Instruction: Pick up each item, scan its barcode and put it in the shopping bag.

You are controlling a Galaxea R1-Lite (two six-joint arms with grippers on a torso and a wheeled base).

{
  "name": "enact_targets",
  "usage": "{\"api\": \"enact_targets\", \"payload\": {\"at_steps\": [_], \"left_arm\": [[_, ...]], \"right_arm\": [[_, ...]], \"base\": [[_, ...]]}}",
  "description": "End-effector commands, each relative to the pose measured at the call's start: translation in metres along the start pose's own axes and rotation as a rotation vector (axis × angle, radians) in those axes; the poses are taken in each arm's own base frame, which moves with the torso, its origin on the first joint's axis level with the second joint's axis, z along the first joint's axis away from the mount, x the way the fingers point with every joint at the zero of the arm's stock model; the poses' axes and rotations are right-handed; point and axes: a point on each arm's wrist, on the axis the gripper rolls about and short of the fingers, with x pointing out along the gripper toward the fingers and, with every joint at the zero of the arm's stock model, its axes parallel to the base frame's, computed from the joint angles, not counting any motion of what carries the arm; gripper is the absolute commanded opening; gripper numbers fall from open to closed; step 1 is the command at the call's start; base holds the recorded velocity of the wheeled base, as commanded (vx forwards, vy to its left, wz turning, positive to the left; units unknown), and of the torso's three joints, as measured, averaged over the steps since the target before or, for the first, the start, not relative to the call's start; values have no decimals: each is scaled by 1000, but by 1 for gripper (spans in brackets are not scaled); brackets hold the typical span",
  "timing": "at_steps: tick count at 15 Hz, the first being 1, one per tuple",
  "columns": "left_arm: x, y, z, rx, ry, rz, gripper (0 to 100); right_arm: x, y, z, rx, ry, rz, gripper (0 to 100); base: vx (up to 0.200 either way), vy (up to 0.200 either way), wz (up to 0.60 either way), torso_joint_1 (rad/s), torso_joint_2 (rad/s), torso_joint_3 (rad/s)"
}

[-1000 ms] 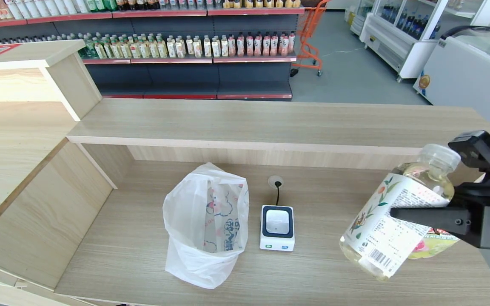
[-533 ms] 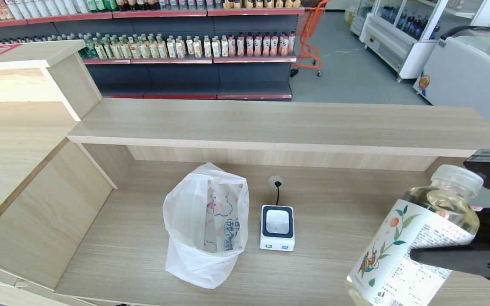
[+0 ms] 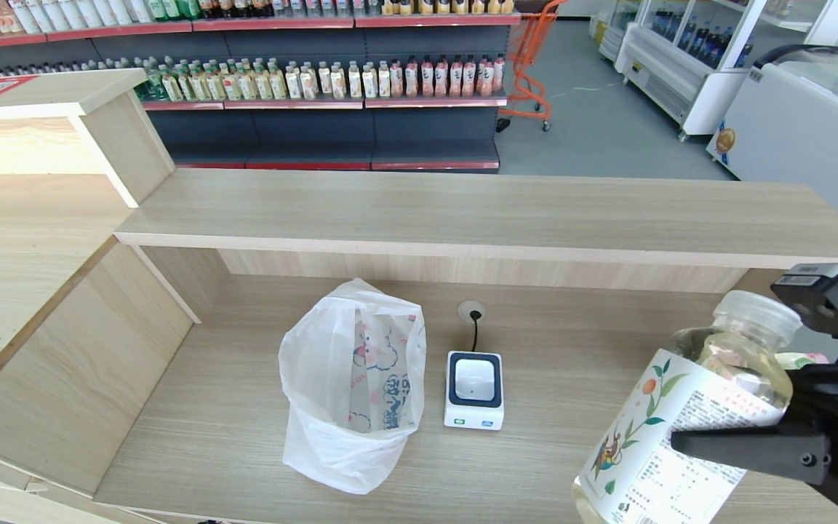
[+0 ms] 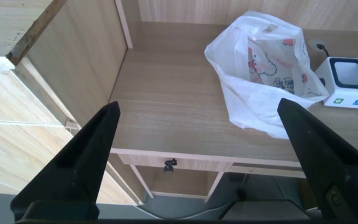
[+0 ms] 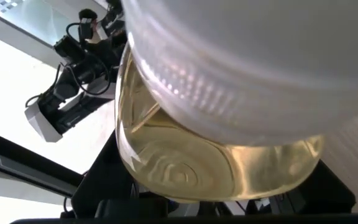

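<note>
My right claw (image 3: 717,437) pinches the bottle (image 3: 670,407) around its label, holding it tilted above the counter's (image 3: 550,451) near right part, cap (image 3: 757,318) up and away from me. From my head I read the leafy label. My right wrist camera instead looks past the ribbed cap (image 5: 247,62) into the pale yellow drink (image 5: 229,155). Well apart sits the white shopping bag (image 3: 350,386), mouth open, the scanner (image 3: 474,389) just beside it. My left wrist camera shows my left claw (image 4: 199,104) spread wide, holding nothing, above the counter's front edge, bag (image 4: 260,74) and scanner (image 4: 350,81) beyond.
</note>
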Motion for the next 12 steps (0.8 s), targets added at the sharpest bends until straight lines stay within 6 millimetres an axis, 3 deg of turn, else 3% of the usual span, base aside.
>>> {"api": "enact_targets", "payload": {"at_steps": [1, 9, 12], "left_arm": [[0, 0, 0, 0, 0, 1, 100], [0, 0, 0, 0, 0, 1, 100], [0, 0, 0, 0, 0, 1, 100]], "right_arm": [[2, 0, 0, -1, 4, 8, 0], [3, 0, 3, -17, 0, 11, 0], [-1, 1, 12, -119, -39, -67, 0]], "base": [[0, 0, 0, 0, 0, 0], [0, 0, 0, 0, 0, 0], [0, 0, 0, 0, 0, 0]]}}
